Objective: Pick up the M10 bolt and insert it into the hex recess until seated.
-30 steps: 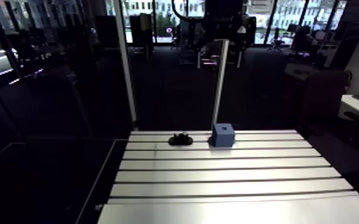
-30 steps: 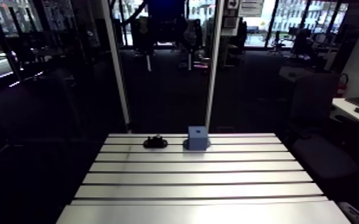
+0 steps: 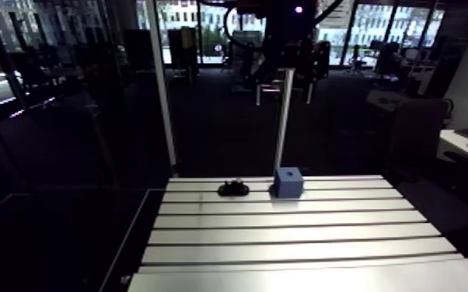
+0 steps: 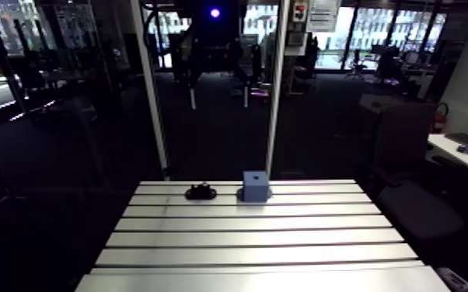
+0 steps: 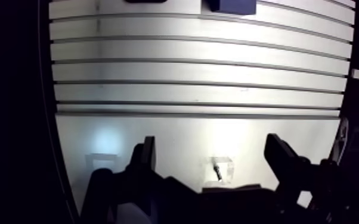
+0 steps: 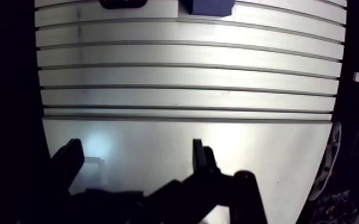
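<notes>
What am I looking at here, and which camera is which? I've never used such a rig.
One robot arm works at a slotted table. Two pictures come from a camera on the arm's upper link, looking over the table; two from a wrist camera, looking down past the hand. Its two fingers are apart and hold nothing. At the table's far side stand a blue block and, beside it but apart, a small dark thing, likely the bolt. Both lie far ahead of the hand.
</notes>
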